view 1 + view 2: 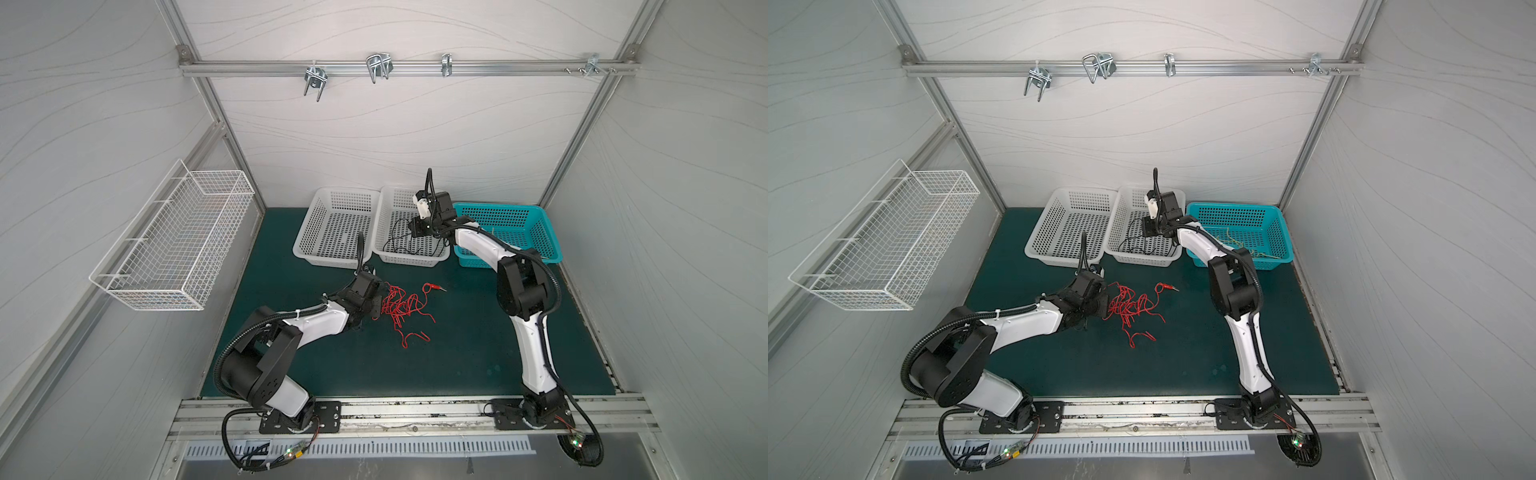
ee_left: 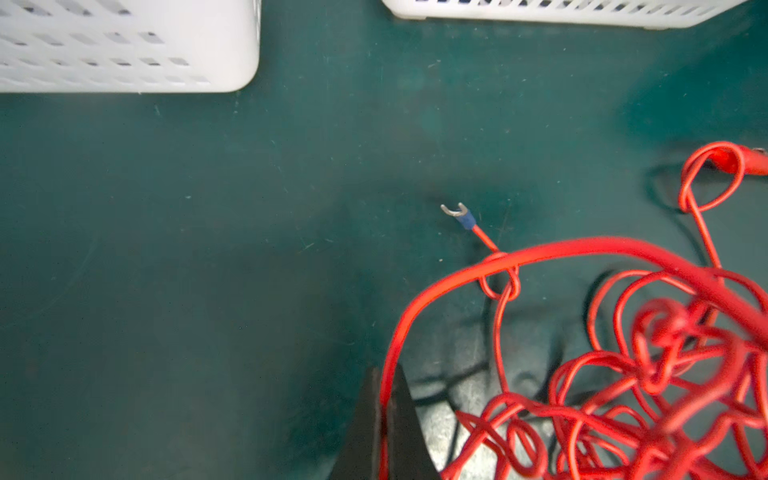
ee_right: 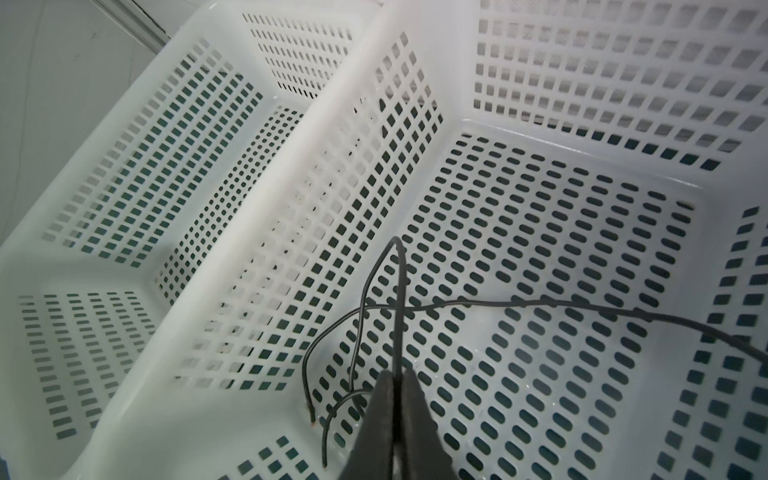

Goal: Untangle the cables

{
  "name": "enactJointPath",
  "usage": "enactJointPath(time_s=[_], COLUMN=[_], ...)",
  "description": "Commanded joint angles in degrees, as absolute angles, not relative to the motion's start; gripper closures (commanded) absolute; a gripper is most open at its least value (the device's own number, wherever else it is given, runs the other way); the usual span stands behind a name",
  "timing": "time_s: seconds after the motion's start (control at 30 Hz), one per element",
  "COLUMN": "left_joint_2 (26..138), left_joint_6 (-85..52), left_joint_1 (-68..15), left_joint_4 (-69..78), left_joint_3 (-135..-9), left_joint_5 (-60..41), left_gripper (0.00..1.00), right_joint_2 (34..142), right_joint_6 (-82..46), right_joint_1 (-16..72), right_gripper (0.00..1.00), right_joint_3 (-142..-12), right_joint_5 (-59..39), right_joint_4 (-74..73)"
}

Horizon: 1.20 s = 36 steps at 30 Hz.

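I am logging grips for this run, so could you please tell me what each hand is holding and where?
The left hand pinches one strand at the edge of the red cable tangle. The right hand pinches a black cable mid-length, over the middle white basket.

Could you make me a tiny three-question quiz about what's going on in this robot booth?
1. What colour is the tangled cable on the mat?
2. True or false: the right gripper is over the teal basket.
3. The left gripper pinches: A) a red wire, B) a black wire, C) nothing.

Key:
1. Red.
2. False: it is over the middle white basket, with a black cable between its fingers.
3. A.
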State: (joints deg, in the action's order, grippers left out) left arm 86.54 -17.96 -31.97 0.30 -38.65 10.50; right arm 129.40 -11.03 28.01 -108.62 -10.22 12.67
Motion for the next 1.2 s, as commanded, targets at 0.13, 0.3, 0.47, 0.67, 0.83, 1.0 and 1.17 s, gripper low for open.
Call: enactJointPath(time_s=[0.13,0.3,0.47,0.67,0.83,1.0,1.17], left_joint_2=[83.5,81.8,81.6,80.5,78.5,76.7,75.2], left_joint_6=[-17.7,-18.5,-19.3,-20.0,-20.1,-19.7,-19.6], left_joint_1=[-31.8,-31.8,-31.8,-31.8,-31.8,-31.8,-31.8], left_joint_4=[2.2,2.9,-0.3,-0.3,1.8,1.4,0.5], left_joint_3=[-39.5,-39.2,-41.5,-42.5,-42.1,-42.2,-42.7], left_joint_5=[9.6,8.8,9.5,8.4,6.9,6.2,5.1], left_gripper=[1.0,1.0,1.0,1.0,1.0,1.0,1.0], right_joint_2=[122.6,114.4,105.4,98.2,92.7,85.9,81.1], right_joint_6=[-9.8,-8.1,-4.6,-1.5,-2.2,-5.8,-9.8], right_joint_1=[27.3,27.6,30.0,34.5,37.9,39.3,39.3], right_gripper=[0.56,0.38,0.28,0.26,0.27,0.3,0.34], right_joint_3=[-102.0,-95.4,-87.2,-79.5,-69.9,-56.9,-48.2], right_joint_5=[-7.0,-5.5,-4.3,-8.4,-14.1,-13.9,-13.7], right_joint_4=[13.4,9.4,4.6,4.3,3.0,-1.9,-5.7])
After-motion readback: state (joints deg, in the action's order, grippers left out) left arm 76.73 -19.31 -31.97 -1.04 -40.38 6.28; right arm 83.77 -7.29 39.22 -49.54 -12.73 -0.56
